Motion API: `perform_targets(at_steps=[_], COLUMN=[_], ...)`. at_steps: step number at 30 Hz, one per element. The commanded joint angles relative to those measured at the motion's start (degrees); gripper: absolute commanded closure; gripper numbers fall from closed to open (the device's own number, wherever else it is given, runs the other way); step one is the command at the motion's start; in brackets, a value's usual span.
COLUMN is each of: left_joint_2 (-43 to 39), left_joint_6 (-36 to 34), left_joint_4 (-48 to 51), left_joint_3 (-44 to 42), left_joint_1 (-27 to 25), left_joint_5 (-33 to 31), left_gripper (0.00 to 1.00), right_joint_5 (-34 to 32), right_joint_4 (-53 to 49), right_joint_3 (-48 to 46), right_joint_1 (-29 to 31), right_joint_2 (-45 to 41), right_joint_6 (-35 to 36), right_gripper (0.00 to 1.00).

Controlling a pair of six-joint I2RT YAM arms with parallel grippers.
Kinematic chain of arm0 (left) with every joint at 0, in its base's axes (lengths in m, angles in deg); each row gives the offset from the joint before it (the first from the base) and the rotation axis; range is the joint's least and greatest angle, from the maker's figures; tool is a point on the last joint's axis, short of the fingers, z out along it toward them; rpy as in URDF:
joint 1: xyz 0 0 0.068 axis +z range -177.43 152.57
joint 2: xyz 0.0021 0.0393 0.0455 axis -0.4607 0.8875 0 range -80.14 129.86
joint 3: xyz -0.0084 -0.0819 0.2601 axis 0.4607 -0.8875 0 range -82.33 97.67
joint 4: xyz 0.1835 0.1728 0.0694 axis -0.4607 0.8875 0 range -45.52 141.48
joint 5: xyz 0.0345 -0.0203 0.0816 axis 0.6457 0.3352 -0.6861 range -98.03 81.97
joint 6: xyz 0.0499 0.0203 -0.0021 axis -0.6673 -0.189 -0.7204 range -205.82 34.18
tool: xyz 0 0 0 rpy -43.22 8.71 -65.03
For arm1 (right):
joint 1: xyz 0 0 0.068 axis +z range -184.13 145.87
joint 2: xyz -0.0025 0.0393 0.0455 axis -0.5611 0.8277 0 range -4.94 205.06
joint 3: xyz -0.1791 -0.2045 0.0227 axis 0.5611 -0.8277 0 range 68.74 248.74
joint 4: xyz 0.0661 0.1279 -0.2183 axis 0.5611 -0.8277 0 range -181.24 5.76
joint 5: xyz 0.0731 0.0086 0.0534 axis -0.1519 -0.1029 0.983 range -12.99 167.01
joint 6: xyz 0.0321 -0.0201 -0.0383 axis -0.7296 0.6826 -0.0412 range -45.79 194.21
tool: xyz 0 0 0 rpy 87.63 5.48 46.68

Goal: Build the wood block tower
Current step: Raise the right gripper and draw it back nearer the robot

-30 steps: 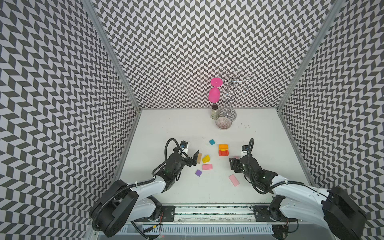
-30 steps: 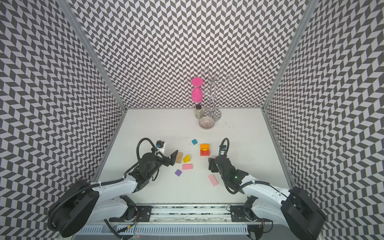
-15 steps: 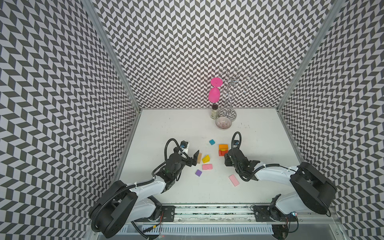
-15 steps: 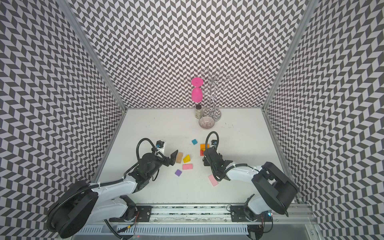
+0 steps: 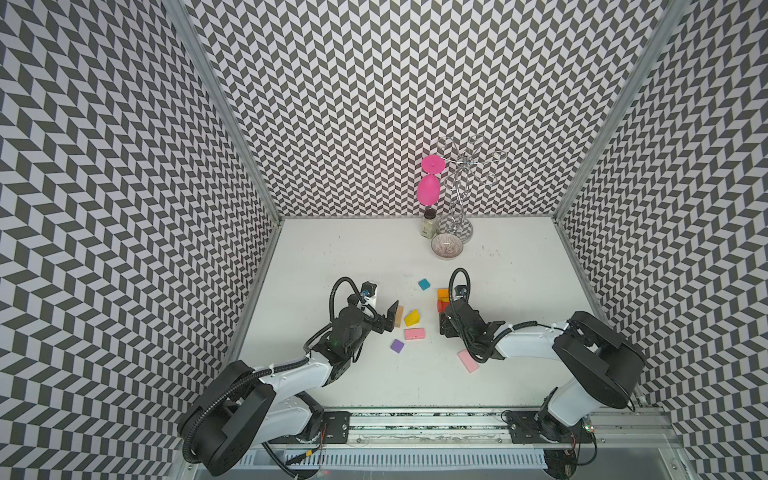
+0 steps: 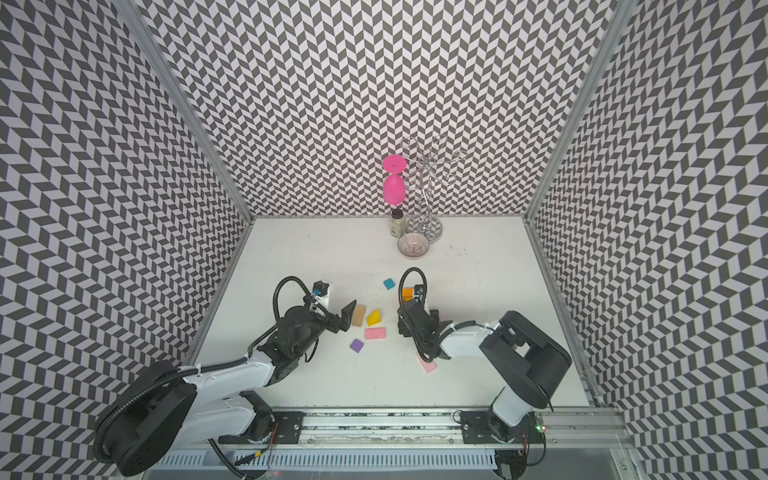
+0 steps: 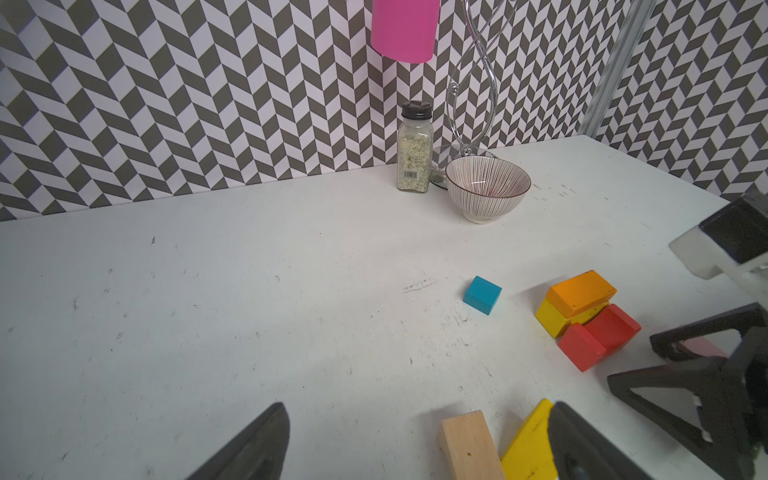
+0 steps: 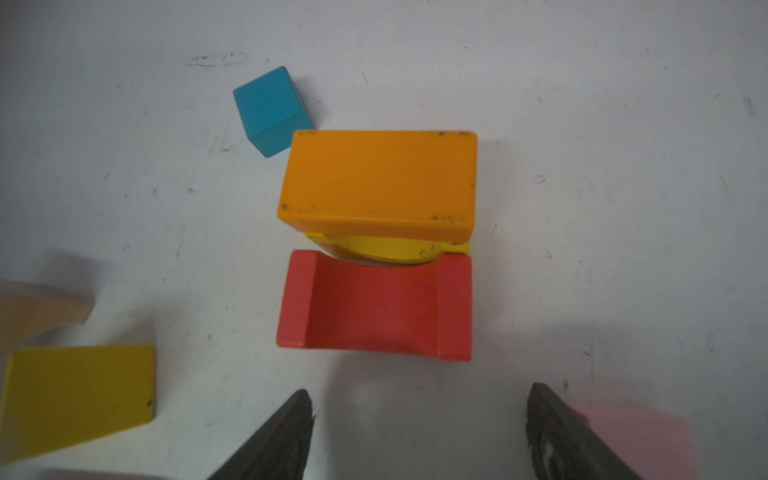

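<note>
Surface (image 5: 353,257): white, scuffed, walled by chevron panels. Left arm (image 5: 291,374) and right arm (image 5: 528,345) both reach in from the near rail toward the middle. At the back wall I see a wire stand (image 5: 457,195) with a pink goblet (image 5: 429,189) hanging upside down from it. A ribbed bowl (image 5: 447,246) sits in front of the stand and a spice jar (image 5: 429,226) stands beside the bowl. Left pincer (image 7: 417,411): jaws wide apart, holding nothing. Right pincer (image 8: 419,392): jaws apart over bare surface, nothing between them, with the stack just ahead of the tips. A pink piece shows beside one of its fingers in the right wrist view, but I cannot tell which piece it is. The tower so far stands mid-surface. It is an orange slab (image 8: 378,178) lying flat on a yellow piece (image 8: 390,249), with a red arch block (image 8: 374,307) on the surface touching the yellow piece, hollow side up. Most of the loose blocks lie left of the stack. A plain wood block (image 5: 399,316) lies just beside a left finger, next to a yellow wedge (image 5: 412,318). Below those are a pink slab (image 5: 414,333) and a purple block (image 5: 397,345). A second pink slab (image 5: 468,360) is partly under the right arm. A teal cube (image 5: 424,284) sits near the orange slab, not touching it.
</note>
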Motion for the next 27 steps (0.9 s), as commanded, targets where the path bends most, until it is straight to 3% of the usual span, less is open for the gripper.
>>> perform_targets(at_steps=[1, 17, 27], left_joint_2=[0.2, 0.2, 0.3], left_joint_6=[-0.5, -0.5, -0.6], left_joint_4=[-0.4, -0.4, -0.5], left_joint_3=[0.7, 0.7, 0.7], left_joint_1=[-0.2, -0.3, -0.3], left_joint_5=[-0.7, -0.7, -0.7], left_gripper=[0.03, 0.03, 0.03], right_joint_5=[-1.3, -1.3, -1.5], right_joint_4=[2.6, 2.7, 2.4], right_joint_3=[1.4, 3.5, 1.1], right_joint_1=[-0.1, -2.3, -2.3], right_joint_2=[1.8, 5.8, 0.7], right_joint_6=[-1.0, -2.0, -1.9], right_gripper=[0.2, 0.21, 0.21])
